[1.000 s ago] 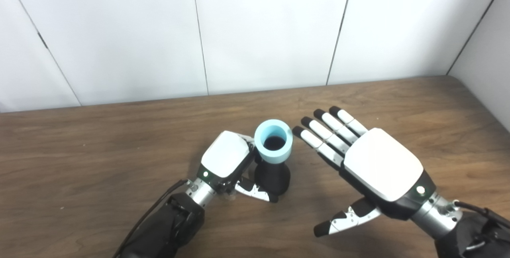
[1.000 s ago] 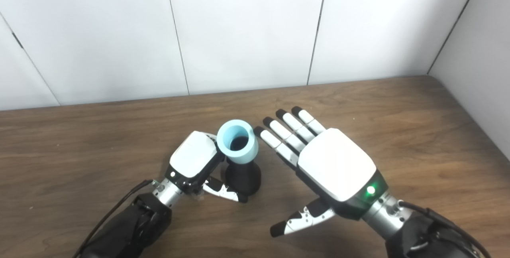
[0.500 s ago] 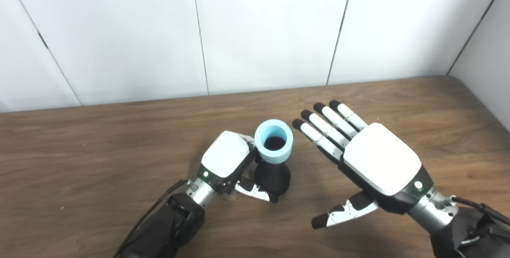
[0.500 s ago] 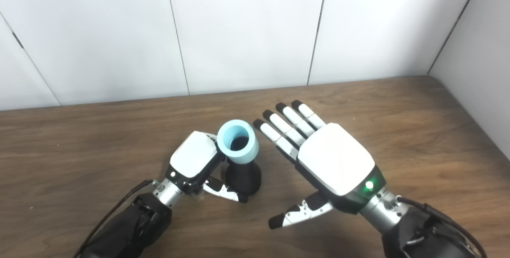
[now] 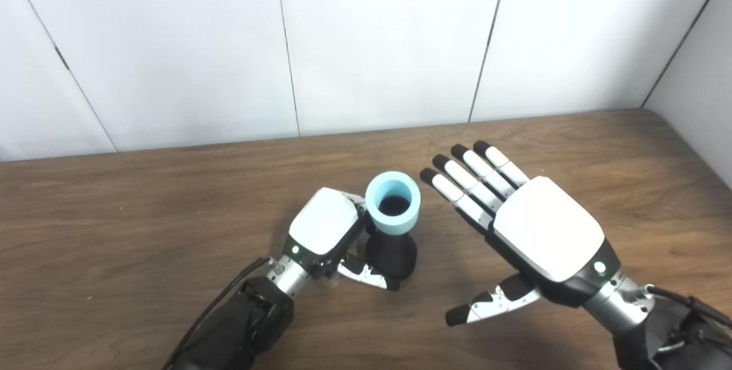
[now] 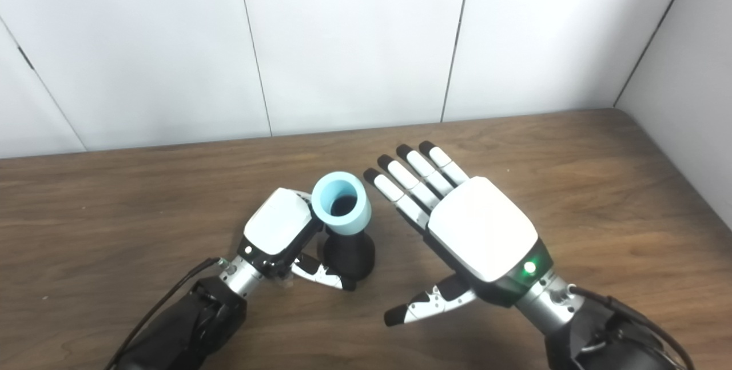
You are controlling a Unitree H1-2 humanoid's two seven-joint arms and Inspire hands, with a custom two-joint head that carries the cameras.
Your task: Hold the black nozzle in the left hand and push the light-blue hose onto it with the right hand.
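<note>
The black nozzle [image 5: 390,255] stands upright on the brown table [image 5: 143,210], wide base down. A short light-blue hose [image 5: 393,210] sits on its top, open end up. My left hand [image 5: 329,233] is shut on the nozzle, fingers wrapped behind it and the thumb across its base at the front. My right hand [image 5: 532,230] hovers to the right of the hose, open, fingers stretched toward it but apart from it, thumb spread low. It holds nothing.
White wall panels [image 5: 372,44] rise behind the table's far edge. A second wall [image 5: 703,72] closes in the right corner.
My right hand has drifted slightly away from the hose, up and back, still open. The left hand, nozzle and hose have stayed put.
</note>
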